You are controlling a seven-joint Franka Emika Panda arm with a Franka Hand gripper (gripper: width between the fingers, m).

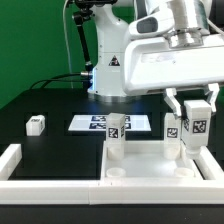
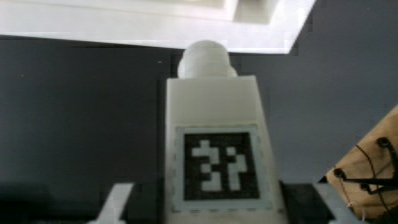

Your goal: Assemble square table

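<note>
On the exterior view's left, one loose leg (image 1: 36,124) lies alone on the black table (image 1: 60,105), well apart from the rest. Next, a standing leg (image 1: 115,136) is up on the slab (image 1: 150,170). On the right, your gripper (image 1: 192,112) is partly closed, pinching the held leg (image 2: 215,130) upright above the slab's corner (its round peg points at the slab). Keep it straight, line the peg up over the corner, then go down slowly.

A white square tabletop (image 1: 150,165) and white legs (image 1: 115,135) showed against a black table (image 1: 50,145). One leg (image 2: 214,100) bore a black-and-white blocky tag (image 2: 217,160). The marker board (image 1: 88,124) was white with black-and-white tags, the border rail (image 1: 12,160) plain white, the backdrop (image 1: 30,40) green.
</note>
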